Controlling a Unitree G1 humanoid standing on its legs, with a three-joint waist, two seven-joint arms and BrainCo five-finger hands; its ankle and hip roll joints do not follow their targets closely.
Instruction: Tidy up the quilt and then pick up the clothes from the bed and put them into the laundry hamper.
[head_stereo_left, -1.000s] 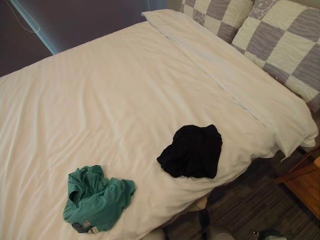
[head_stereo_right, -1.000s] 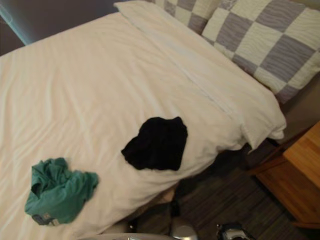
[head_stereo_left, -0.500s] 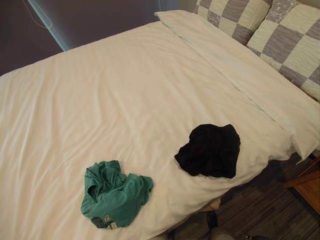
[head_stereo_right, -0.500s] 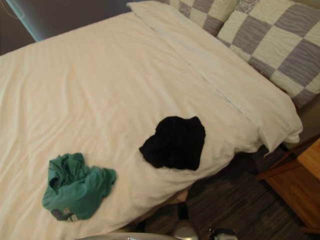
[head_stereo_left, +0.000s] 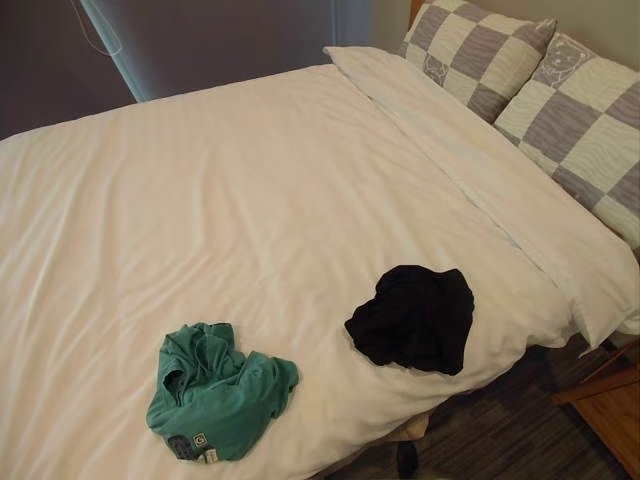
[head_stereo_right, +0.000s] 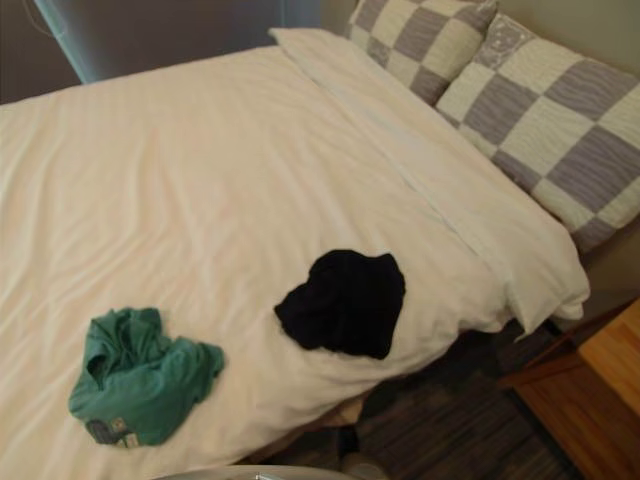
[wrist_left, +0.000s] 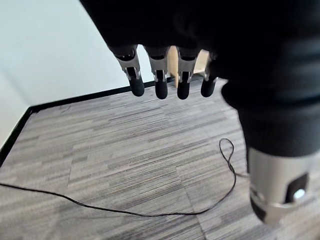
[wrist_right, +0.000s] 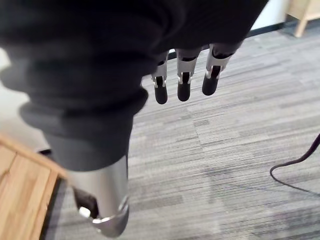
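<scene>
Quilt (head_stereo_left: 250, 190) is lying smooth across the bed, so tidying appears done; green garment (head_stereo_left: 215, 392) and black garment (head_stereo_left: 412, 318) are still waiting on it (no hamper in sight), well away from both hands; left hand (wrist_left: 165, 75) and right hand (wrist_right: 185, 75) are hanging over grey floor (wrist_left: 130, 165), fingers relaxed, holding nothing; only the head views are showing the clothes.

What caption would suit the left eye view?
Green garment and black garment lie apart on a smooth white quilt, checked pillows beyond.
</scene>
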